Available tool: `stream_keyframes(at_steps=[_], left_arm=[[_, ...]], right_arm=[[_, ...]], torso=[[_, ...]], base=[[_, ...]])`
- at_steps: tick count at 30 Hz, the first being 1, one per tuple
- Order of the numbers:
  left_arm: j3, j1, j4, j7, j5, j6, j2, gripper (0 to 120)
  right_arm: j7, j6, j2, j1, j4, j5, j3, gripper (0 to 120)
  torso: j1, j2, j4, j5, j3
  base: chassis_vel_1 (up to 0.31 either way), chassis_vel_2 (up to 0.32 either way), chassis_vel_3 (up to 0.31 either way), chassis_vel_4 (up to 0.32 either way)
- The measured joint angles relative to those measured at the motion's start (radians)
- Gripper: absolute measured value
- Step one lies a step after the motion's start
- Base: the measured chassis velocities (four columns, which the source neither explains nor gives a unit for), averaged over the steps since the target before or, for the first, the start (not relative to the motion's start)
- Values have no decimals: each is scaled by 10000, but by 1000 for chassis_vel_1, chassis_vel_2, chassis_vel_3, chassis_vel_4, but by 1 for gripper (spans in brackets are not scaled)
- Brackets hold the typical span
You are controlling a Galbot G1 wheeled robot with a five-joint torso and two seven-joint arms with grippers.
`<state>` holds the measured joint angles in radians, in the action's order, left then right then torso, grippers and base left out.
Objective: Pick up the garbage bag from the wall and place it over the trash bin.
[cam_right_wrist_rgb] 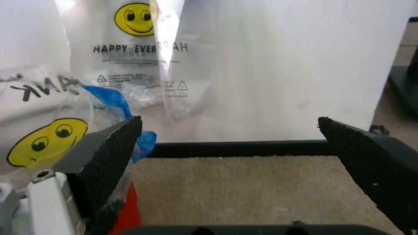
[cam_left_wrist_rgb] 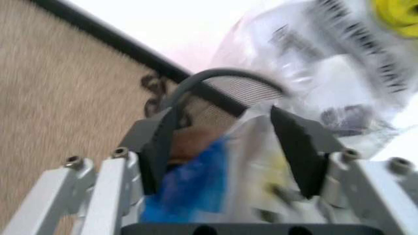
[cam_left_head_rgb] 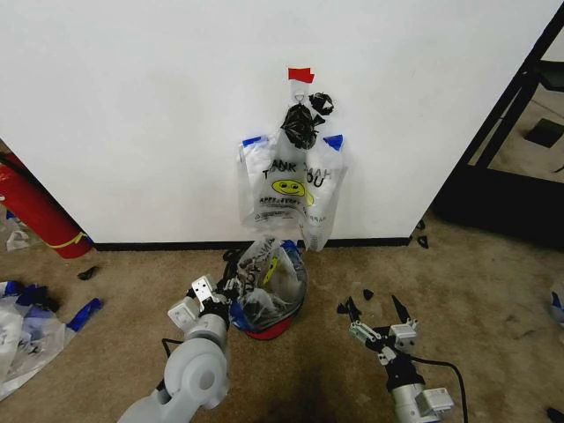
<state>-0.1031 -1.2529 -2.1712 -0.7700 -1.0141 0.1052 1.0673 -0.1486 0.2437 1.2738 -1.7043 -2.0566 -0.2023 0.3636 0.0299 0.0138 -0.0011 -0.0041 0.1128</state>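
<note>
- While one bag [cam_left_head_rgb: 293, 187] hangs on the wall [cam_left_head_rgb: 132, 115] under a strip of red tape [cam_left_head_rgb: 300, 75], with a black knotted bundle [cam_left_head_rgb: 302, 123] at its top, another bag [cam_left_head_rgb: 266, 269] with the same smiley print is already in the bin [cam_left_head_rgb: 269, 319] right below it, its top poking up above the rim.
- Left end effector [cam_left_head_rgb: 210, 298] is at the bin's left edge, and it's letting go of plastic: the left wrist view has blue trim and clear film bunched between the pads [cam_left_wrist_rgb: 297, 147], with the mesh rim [cam_left_wrist_rgb: 228, 78] just past them. My guess is it was holding that edge so the bag could be spread over the rim.
- Right end effector [cam_left_head_rgb: 377, 317] sits well above the carpet [cam_left_head_rgb: 476, 291] to the right of the bin, spread wide, nothing in it. Looks like it's waiting for its side of the bag.
- From the head view you can't tell what the left one is letting go of; the wrist cam settles it. Meanwhile the right wrist cam lets you read "HAPPY EVER" on the hanging bag.
- Red cylinder [cam_left_head_rgb: 35, 211] leans by the wall at far left, out of the way.
</note>
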Motion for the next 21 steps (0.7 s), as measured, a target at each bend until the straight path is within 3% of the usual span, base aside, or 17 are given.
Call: stream_keyframes(at_steps=[3, 7, 11, 18, 21], left_arm=[[-51, -131, -265, 265, 333, 50, -212, 70], [-124, -463, -883, 626, 826, 325, -728, 88], [-221, -477, -941, 627, 839, 417, -1084, 98], [-791, -587, -954, 739, 888, 348, -1541, 100], [-582, -435, -971, 2066, 1031, -109, -2016, 100]], right_arm=[[-46, -206, -27, 150, -46, -116, -100, 100], [-168, -580, -61, 760, -24, -465, -281, 100], [-197, -680, -83, 940, -11, -610, -281, 100], [-242, -1141, -210, 1395, -14, -1025, -524, 100], [-289, -1648, -158, 1759, -86, -1257, -807, 100]], torso=[[0, 0, 0, 0, 0], [0, 0, 3, -1, 0], [0, 0, 0, 0, 0], [0, 0, 3, -1, 1], [0, 0, 2, -1, 1]], base=[[0, 0, 0, 0], [0, 0, 0, 0], [0, 0, 0, 0], [0, 0, 0, 0], [0, 0, 0, 0]])
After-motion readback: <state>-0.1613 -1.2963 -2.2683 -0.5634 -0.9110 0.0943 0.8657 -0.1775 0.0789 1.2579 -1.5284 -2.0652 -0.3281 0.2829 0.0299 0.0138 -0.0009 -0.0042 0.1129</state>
